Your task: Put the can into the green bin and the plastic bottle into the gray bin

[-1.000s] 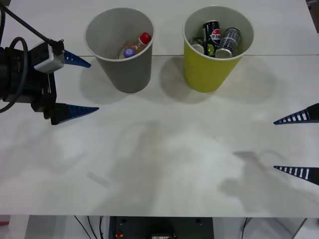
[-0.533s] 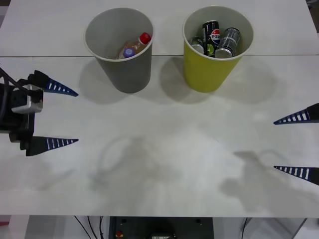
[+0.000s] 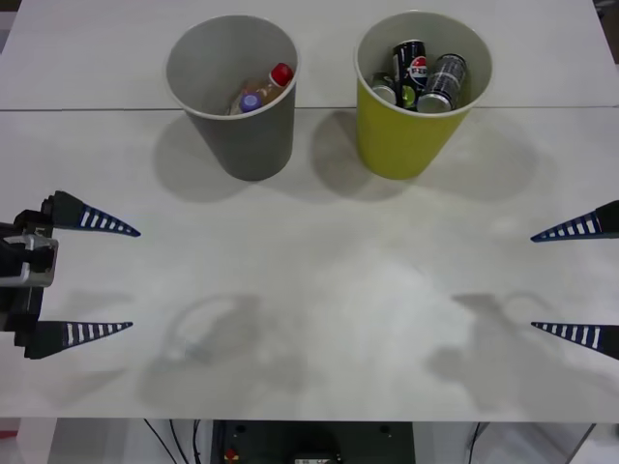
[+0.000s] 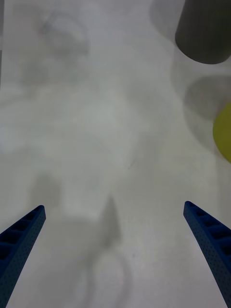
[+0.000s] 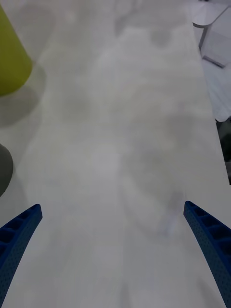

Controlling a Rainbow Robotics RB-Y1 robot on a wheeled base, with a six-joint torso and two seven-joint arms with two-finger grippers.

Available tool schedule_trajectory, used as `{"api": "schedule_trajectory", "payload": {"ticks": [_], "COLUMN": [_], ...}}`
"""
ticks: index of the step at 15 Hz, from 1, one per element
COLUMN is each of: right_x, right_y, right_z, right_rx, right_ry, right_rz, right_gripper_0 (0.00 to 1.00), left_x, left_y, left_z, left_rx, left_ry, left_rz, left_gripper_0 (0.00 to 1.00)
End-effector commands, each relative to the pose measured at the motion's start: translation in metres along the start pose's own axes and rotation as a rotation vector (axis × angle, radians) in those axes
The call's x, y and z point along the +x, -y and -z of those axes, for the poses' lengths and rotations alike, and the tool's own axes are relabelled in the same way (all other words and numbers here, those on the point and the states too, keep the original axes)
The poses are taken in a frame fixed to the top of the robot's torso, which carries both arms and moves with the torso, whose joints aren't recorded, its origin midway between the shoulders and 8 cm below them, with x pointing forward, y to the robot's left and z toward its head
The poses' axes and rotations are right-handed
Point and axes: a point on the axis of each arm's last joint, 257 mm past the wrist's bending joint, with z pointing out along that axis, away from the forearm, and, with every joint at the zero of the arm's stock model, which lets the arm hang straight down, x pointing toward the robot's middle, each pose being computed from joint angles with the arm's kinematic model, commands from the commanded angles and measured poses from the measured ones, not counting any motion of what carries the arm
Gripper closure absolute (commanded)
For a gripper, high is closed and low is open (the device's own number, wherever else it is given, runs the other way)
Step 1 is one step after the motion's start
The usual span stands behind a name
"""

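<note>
Sorting looks complete on the white table point(image 3: 319, 290): the gray bin point(image 3: 232, 145) stands at the far left holding two plastic bottles, one red-capped point(image 3: 275, 80) and one purple-capped point(image 3: 250, 101), while the green bin point(image 3: 411, 140) just to its right holds the can point(image 3: 445, 82), silver-gray and leaning against the inner wall beside a Pepsi can point(image 3: 411, 68) and a green-labelled can point(image 3: 384, 89). The left gripper point(image 3: 102, 278) hangs over the table's near left edge, fingers spread wide and empty; the right gripper point(image 3: 575, 280) sits at the near right edge, likewise parted and holding nothing. Both are well apart from the bins.

With nothing left on the tabletop to collect, the remaining risks appear slight. A sweep of either arm toward the far side could clip a bin's rim, and these light tapered buckets would likely tip and spill their contents. The green bin seems the more vulnerable, though its cans lie tilted below the lip.
</note>
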Motion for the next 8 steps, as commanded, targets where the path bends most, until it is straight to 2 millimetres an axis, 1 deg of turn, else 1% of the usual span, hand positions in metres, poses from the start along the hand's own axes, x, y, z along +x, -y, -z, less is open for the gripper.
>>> {"api": "schedule_trajectory", "payload": {"ticks": [1,4,8], "right_x": [0.0000,0.0000,0.0000], "right_y": [0.0000,0.0000,0.0000], "right_z": [0.0000,0.0000,0.0000], "right_rx": [0.000,0.000,0.000], "right_ry": [0.000,0.000,0.000], "right_rz": [0.000,0.000,0.000], "right_gripper_0": [0.00,0.00,0.00], "left_x": [0.0028,0.0055,0.0061], "left_y": [0.0092,0.0153,0.0154], "left_z": [0.0000,-0.0007,-0.0008], "left_rx": [0.008,0.017,0.016], "left_ry": [0.008,0.005,0.004], "left_rz": [0.020,0.030,0.031], "left_gripper_0": [0.00,0.00,0.00]}}
